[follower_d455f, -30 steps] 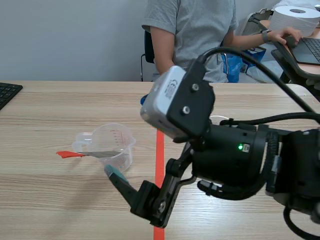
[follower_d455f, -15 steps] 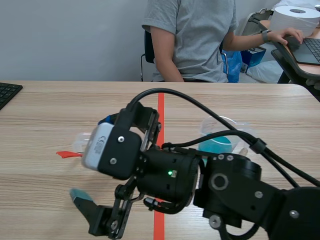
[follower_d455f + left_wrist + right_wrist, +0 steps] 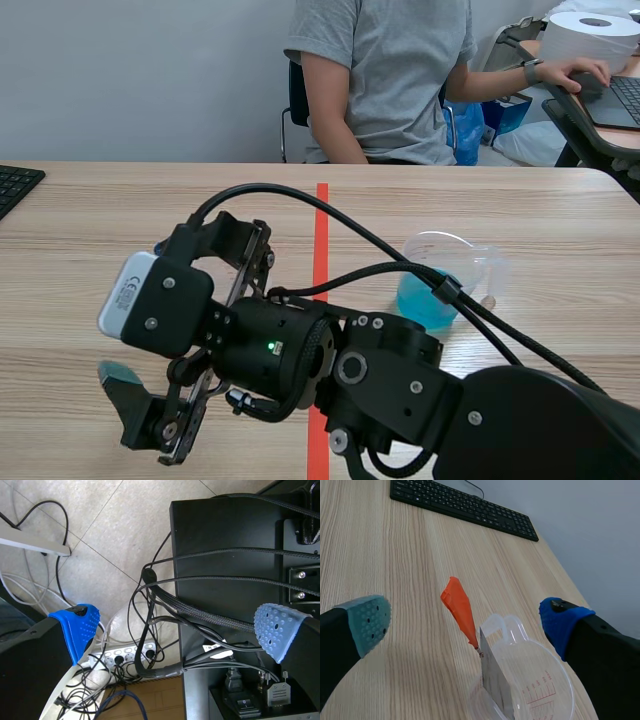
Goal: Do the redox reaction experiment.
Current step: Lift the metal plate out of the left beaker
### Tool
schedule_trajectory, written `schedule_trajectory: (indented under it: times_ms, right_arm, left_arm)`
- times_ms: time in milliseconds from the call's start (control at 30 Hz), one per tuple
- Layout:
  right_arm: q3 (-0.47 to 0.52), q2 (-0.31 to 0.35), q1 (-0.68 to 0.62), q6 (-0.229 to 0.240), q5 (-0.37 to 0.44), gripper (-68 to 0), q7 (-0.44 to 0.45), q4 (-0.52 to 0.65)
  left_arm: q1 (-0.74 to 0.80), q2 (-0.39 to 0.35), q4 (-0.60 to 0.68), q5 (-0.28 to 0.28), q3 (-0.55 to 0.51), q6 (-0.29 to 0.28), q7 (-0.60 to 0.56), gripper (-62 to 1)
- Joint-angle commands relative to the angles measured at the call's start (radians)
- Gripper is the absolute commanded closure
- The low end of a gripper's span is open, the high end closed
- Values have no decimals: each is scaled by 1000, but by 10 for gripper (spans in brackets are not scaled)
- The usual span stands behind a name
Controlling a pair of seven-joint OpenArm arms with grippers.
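Scene: right arm (image 3: pixel 420 400) reached across red tape line to table's left side. Cup of blue liquid (image 3: pixel 437 285) stood right of line, well apart from it.
Left wrist: left gripper (image 3: pixel 180 630) spread wide, empty, hung off table over floor cables (image 3: pixel 150 645).
Right wrist: right gripper (image 3: pixel 465 622) spread, empty, straddled clear measuring cup (image 3: pixel 540 695). Orange-handled blade (image 3: pixel 470 630) leaned in cup, which looked dry.
Progress: early. Blade staged; blue liquid likely not yet poured over.
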Motion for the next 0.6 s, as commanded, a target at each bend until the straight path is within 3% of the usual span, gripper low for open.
schedule_trajectory:
  times_ms: [0,333,500,567]
  right_arm:
    - [8,0,12,-28,6,-508,8,24]
    - [8,0,12,-63,6,-319,8,24]
    - [8,3,12,-108,6,-235,9,26]
    - [10,5,12,-108,6,-203,9,30]
  left_arm:
    - [11,2,17,-6,-8,-2,-13,-623]
    - [11,2,17,-6,-8,-2,-9,-623]
    - [11,2,17,-6,-8,-2,-9,-622]
    - [11,2,17,-6,-8,-2,-9,-545]
